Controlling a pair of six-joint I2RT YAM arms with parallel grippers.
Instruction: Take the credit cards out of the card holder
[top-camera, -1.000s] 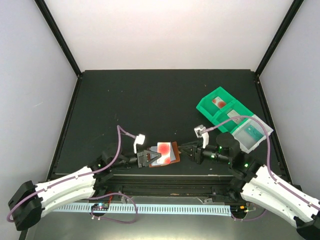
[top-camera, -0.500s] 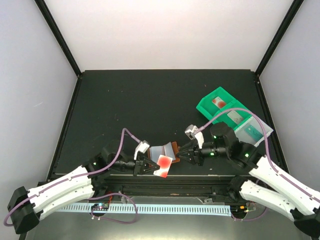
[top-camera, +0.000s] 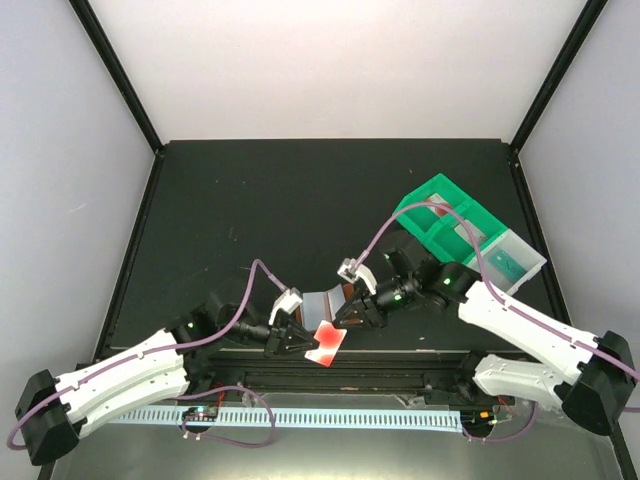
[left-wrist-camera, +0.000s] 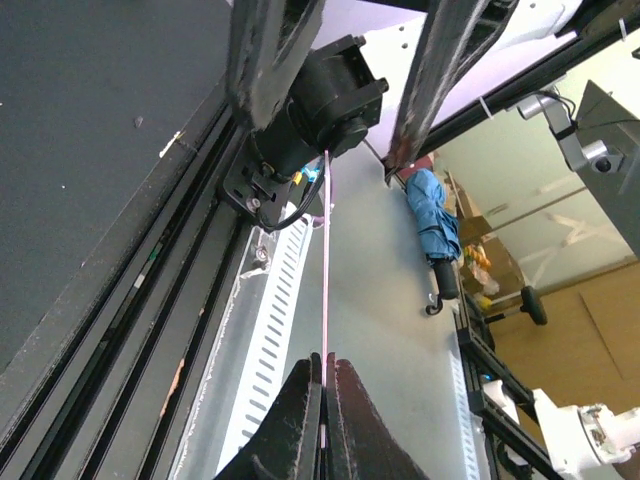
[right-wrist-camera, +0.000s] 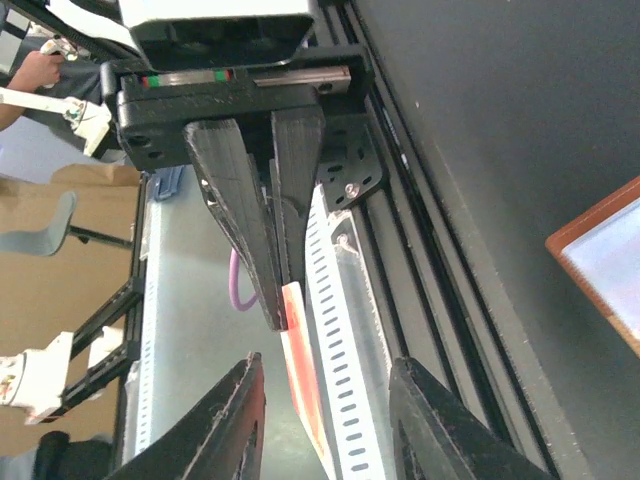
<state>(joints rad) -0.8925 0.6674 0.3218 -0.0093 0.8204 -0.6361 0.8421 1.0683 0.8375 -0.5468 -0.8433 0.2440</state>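
My left gripper (top-camera: 298, 338) is clamped on the white plastic card with a red blot (top-camera: 328, 342), held at the near edge of the table (top-camera: 250, 200), over the rail; open room lies beyond. The brown leather card holder (top-camera: 325, 303) lies just behind, partly hidden by my right gripper (top-camera: 346, 318), whose jaws stand apart around the card's free end. A second ago the card lay on the holder and my right arm stood further right.

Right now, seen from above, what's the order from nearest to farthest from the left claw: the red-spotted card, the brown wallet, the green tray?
From the left gripper:
1. red-spotted card, pinched in its jaws at the near edge.
2. card holder, just beyond the card.
3. green tray, far off, right rear.
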